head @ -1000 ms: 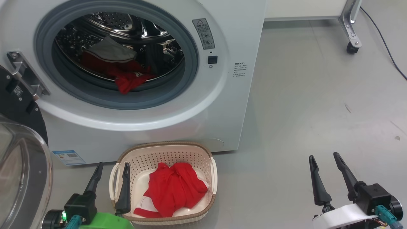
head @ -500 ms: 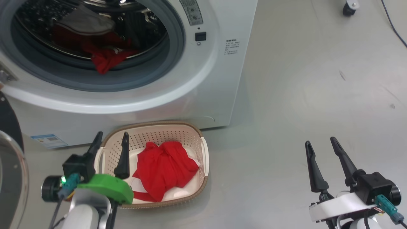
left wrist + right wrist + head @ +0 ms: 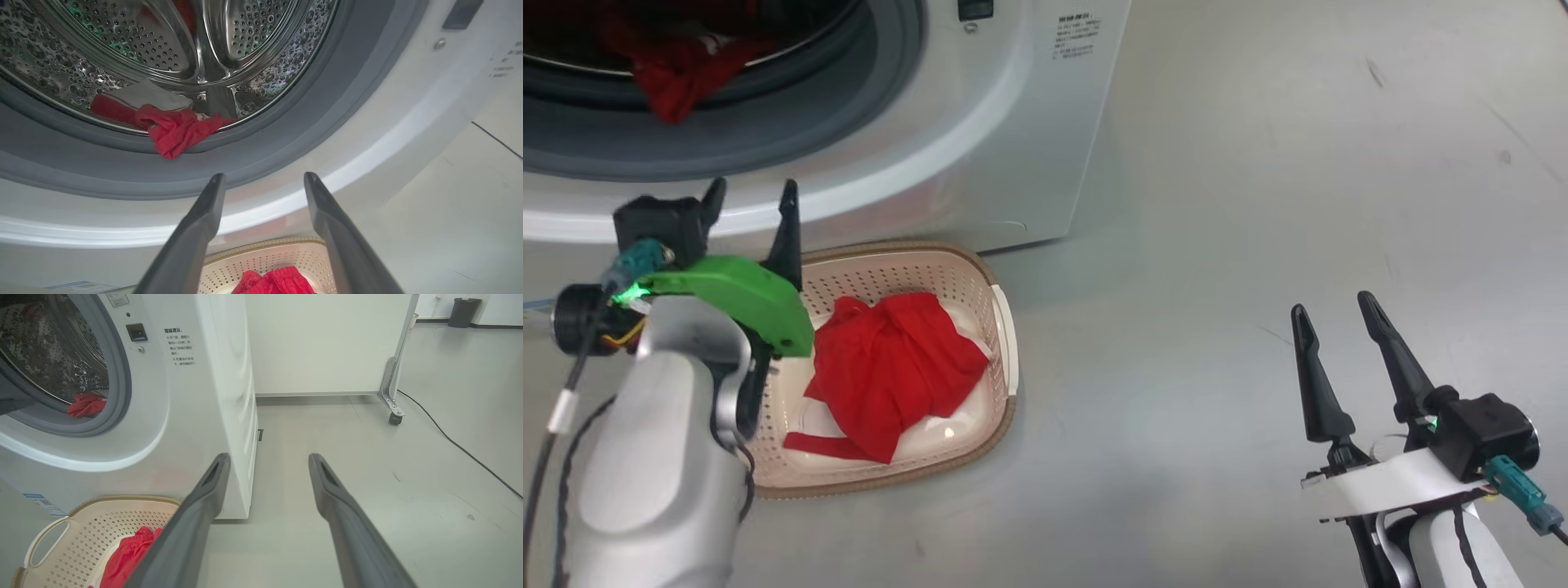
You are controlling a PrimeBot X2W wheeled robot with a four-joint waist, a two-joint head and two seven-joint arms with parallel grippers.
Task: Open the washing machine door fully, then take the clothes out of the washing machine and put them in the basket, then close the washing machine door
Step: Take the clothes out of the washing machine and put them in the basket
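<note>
Shows, from the head, the left gripper (image 3: 752,200) lifted in front of the washing machine (image 3: 980,122), above the far left corner of the basket (image 3: 1005,327). Has its two dark fingers spread wide, with nothing held between them. Points, in the left wrist view, up at the grey seal (image 3: 286,134) and the steel drum (image 3: 253,24), touching neither.

Places the right gripper (image 3: 1331,306) well off to the right, over bare floor (image 3: 1258,163), apart from machine and basket alike. Stands just as wide open and empty, fingertips clear of everything.

Sets the basket on the floor just before the foot of the machine's white front, toward its right front corner; cannot tell whether rim and machine touch. Holds one of the clothes (image 3: 890,376), a bright red garment crumpled across the middle, with a red strip trailing toward the near left corner.

Finds more red cloth (image 3: 175,130) inside the drum, one fold hanging over the drum's lip onto the seal, and a pale grey piece (image 3: 143,94) lying just behind it.

Includes, in the right wrist view, a blue sticker (image 3: 39,500) low on the machine's front near its left bottom corner, a white panel (image 3: 327,343) on a castor (image 3: 394,418) behind the machine, and a dark cable (image 3: 449,441) running across the floor.
</note>
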